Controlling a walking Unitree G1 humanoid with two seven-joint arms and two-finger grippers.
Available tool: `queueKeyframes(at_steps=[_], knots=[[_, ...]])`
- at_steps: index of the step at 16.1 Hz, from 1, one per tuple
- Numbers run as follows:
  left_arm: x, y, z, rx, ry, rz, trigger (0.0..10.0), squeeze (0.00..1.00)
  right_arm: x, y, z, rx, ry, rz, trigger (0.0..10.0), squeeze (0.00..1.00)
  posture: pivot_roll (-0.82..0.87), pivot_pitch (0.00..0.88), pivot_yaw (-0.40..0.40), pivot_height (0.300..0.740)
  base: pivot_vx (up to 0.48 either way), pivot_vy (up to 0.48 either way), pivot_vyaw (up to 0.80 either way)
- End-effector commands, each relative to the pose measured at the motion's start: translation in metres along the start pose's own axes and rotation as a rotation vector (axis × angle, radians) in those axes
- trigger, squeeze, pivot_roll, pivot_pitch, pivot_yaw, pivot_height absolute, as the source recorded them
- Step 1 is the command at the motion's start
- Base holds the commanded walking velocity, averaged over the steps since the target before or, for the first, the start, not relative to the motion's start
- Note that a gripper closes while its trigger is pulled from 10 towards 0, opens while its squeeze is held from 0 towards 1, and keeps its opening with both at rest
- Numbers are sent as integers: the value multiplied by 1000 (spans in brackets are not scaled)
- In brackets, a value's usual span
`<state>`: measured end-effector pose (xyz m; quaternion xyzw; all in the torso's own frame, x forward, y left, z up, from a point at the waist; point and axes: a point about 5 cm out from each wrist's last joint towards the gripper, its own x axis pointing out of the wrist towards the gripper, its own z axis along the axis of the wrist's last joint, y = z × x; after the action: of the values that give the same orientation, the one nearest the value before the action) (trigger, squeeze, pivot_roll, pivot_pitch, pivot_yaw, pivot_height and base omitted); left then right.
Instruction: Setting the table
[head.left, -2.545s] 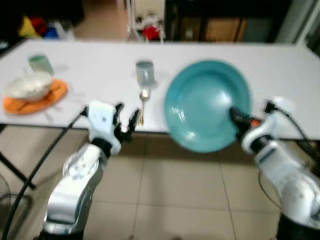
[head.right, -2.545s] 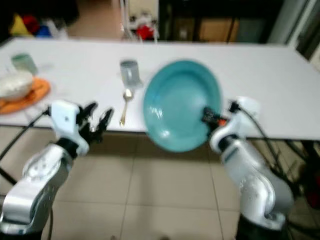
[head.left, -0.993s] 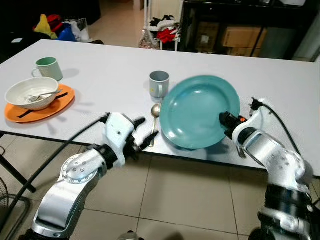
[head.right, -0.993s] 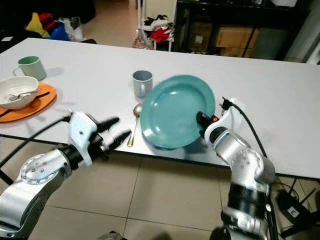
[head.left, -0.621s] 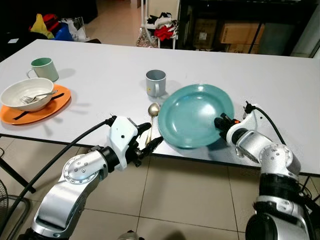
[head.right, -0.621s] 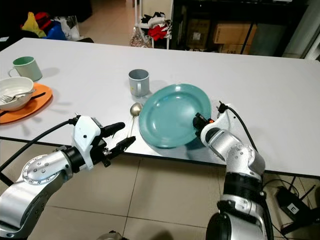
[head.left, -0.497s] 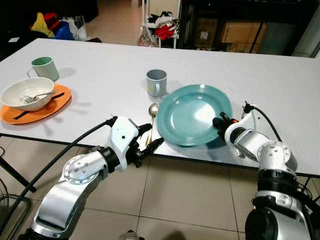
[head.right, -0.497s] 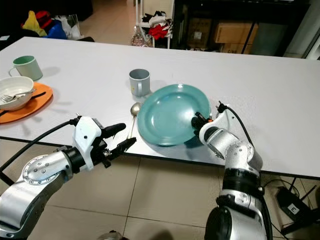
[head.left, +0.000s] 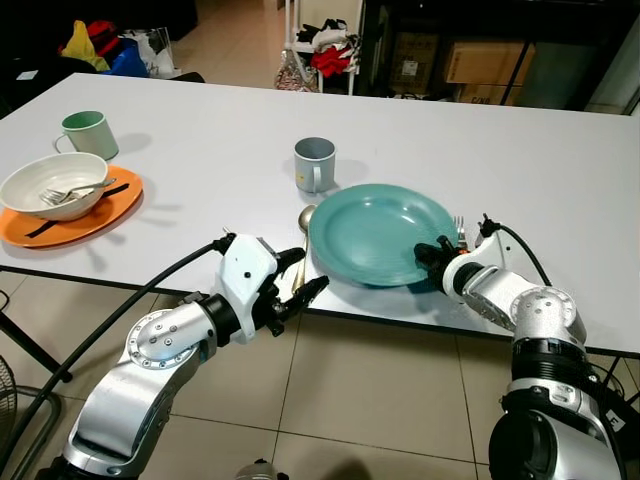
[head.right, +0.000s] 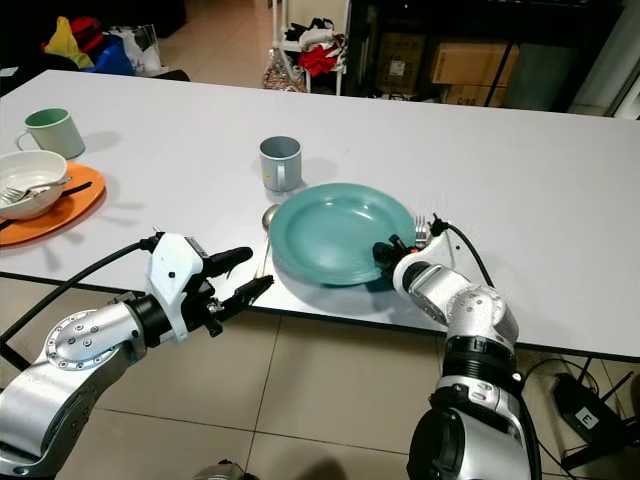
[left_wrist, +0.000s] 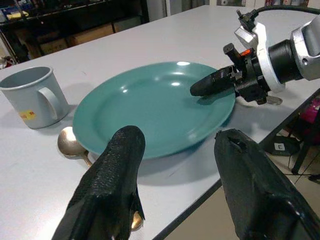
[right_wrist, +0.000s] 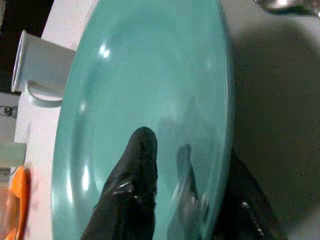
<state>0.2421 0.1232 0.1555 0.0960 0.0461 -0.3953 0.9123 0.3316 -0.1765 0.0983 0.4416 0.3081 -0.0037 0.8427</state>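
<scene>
Two silver arms of rounded, jointed metal segments carry the robot's left gripper (head.left: 292, 284) and right gripper (head.left: 429, 253), each a white wrist housing ending in two long black fingers (left_wrist: 110, 190) with a rough, textured surface. A thick black cable (head.left: 90, 334) trails from the left wrist along its forearm, and a thinner black cable (head.left: 520, 250) loops off a plug on the right wrist. Close up, the right wrist shows a black collar, a white ring and a small orange mark (left_wrist: 244, 52) beside its connector.
</scene>
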Motion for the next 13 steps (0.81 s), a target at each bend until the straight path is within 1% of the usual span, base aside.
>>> queueKeyframes(at_steps=[1, 3, 4, 5, 6, 8, 10, 11, 12, 13], knots=[[0, -1, 3, 5, -6, -7, 10000, 0, -3, 0, 1, 11, -2, 9, 10000, 1000, 118, 0, 14, 740, 0, 0, 0], [2, 1, 4, 11, -10, -6, 10000, 0, -13, -10, 2, -21, -21, -29, 10000, 1000, 114, 0, 20, 740, 0, 0, 0], [2, 1, 4, 11, -10, -6, 10000, 0, -15, -11, 2, -21, -25, -30, 10000, 1000, 112, 0, 22, 740, 0, 0, 0], [2, 2, 4, 11, -11, -5, 10000, 0, -18, -12, 3, -43, -36, -26, 10000, 1000, 107, 0, 27, 740, 0, 0, 0], [4, 2, 4, 11, -13, -7, 10000, 0, -26, -15, 3, -70, -44, -17, 10000, 1000, 100, 0, 33, 740, 0, 0, 0], [4, 2, 4, 10, -15, -10, 10000, 0, -34, -16, 1, -78, -45, -6, 10000, 1000, 101, 0, 34, 740, 0, 0, 0], [4, 3, 5, 12, -17, -12, 10000, 0, -54, -15, 0, -107, -75, 12, 10000, 1000, 95, 0, 41, 740, 0, 0, 0], [3, 3, 5, 11, -18, -13, 10000, 0, -62, -12, 1, -122, -90, 39, 10000, 1000, 93, 0, 40, 740, 0, 0, 0], [2, 3, 5, 10, -19, -13, 10000, 0, -75, -9, 1, -147, -104, 62, 10000, 1000, 90, 0, 41, 740, 0, 0, 0], [1, 3, 4, 9, -19, -12, 10000, 0, -86, -8, 0, -194, -125, 61, 10000, 129, 89, 0, 43, 740, 0, 0, 0]])
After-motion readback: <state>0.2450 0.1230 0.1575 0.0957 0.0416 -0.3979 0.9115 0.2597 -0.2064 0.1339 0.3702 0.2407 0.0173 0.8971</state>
